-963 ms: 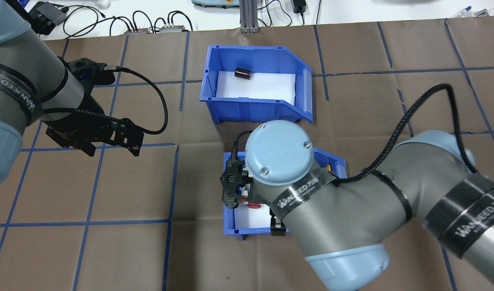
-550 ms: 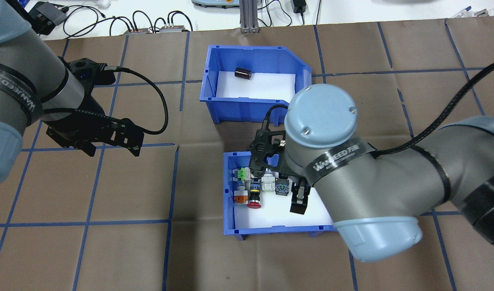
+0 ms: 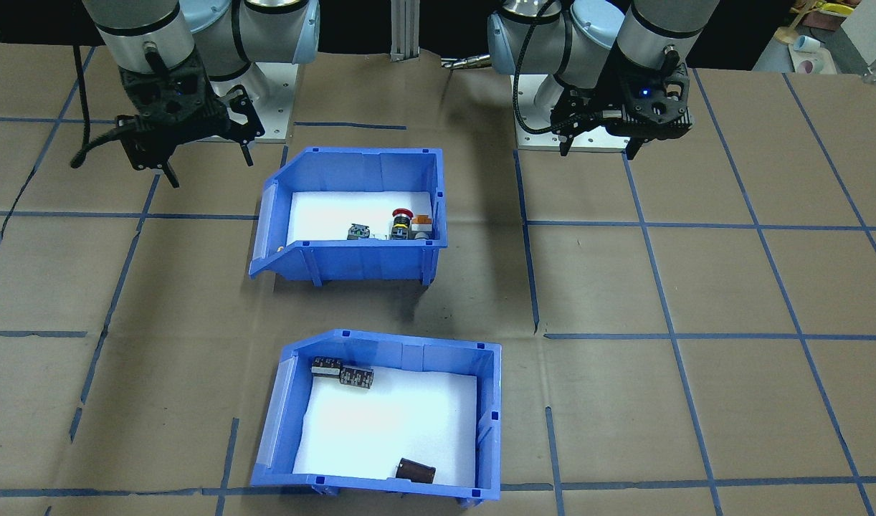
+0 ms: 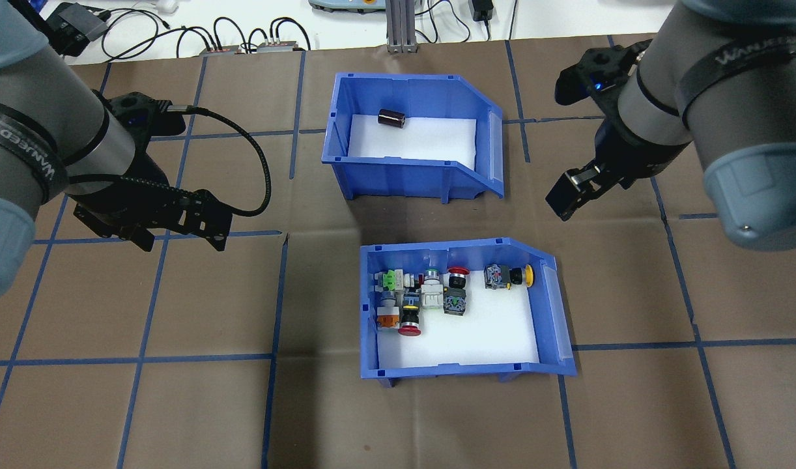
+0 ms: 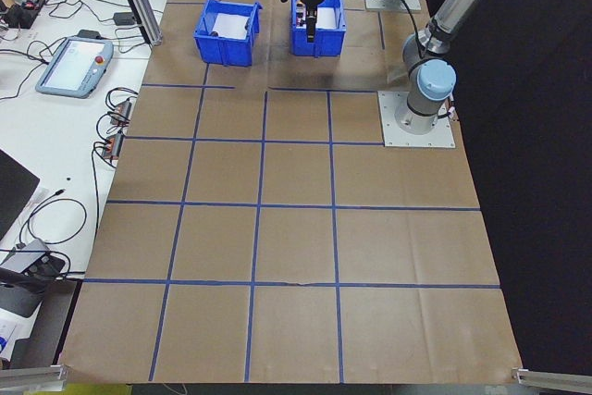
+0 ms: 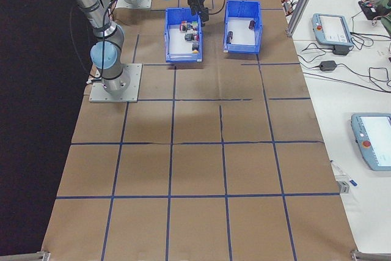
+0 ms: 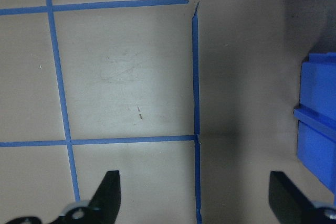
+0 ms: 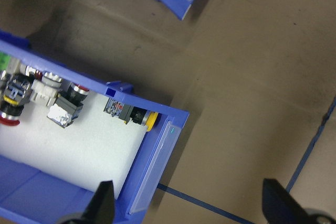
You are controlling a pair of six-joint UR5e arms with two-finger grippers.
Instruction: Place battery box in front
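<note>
While I watch both arms hang above the table:
Right gripper [image 4: 569, 195]: fingers spread, empty, pointing straight down beside the bins.
Left gripper [image 4: 180, 240]: jaws wide, empty, over bare paper [image 7: 131, 77].
Battery box [image 4: 346, 156]: far row, beyond the switch bin [image 4: 370, 361], three dark packs [image 3: 342, 373] inside.

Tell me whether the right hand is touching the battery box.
Apart. The overhead view shows the right hand hovering over bare table, with brown paper plainly visible between it and the battery box.
</note>
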